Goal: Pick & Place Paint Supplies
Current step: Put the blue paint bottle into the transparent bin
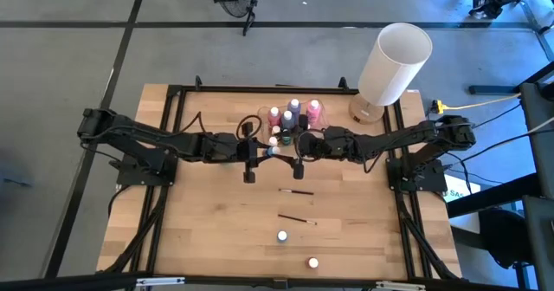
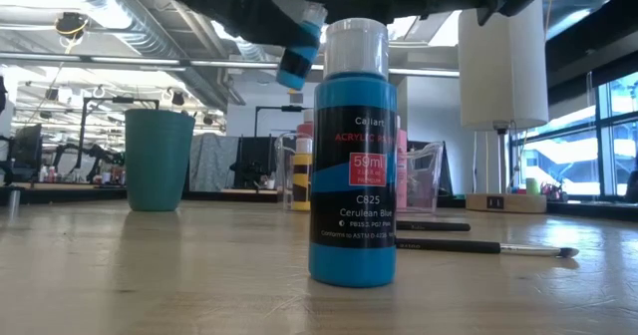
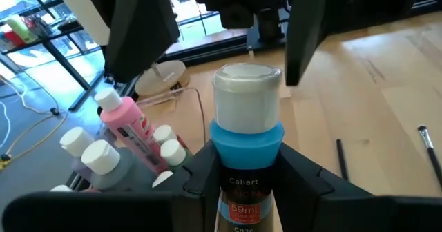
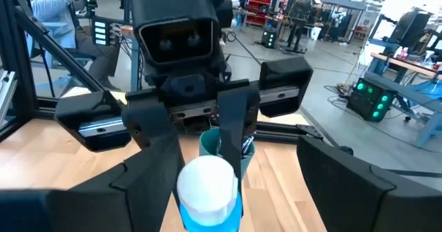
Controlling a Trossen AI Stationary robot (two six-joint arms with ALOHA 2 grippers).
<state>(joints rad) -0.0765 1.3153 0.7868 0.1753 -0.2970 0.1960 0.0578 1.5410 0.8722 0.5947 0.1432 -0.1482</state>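
In the high view, your two arms met at the centre of the surface point(image 1: 216, 239): the left tool point(image 1: 267, 150) was clamped on a blue paint bottle point(image 1: 272, 151), and the right tool point(image 1: 302, 144) sat just beside it with fingers apart. A cluster of bottles point(image 1: 293, 114) stood just above them, two paintbrushes point(image 1: 295, 191) lay below centre, and two white-capped bottles point(image 1: 282, 236) stood near the bottom edge; the white lamp point(image 1: 394, 63) stood at upper right. In the low view, a blue bottle point(image 2: 352, 156) filled the centre foreground, the held bottle point(image 2: 298, 51) hung tilted at upper centre, and a teal cup point(image 2: 159, 160) stood at left. In the left wrist view, your fingers point(image 3: 199, 179) gripped the bottle's point(image 3: 246, 149) blue body below its white cap. In the right wrist view, the fingers point(image 4: 349, 180) stood wide on either side of the cap point(image 4: 205, 184).
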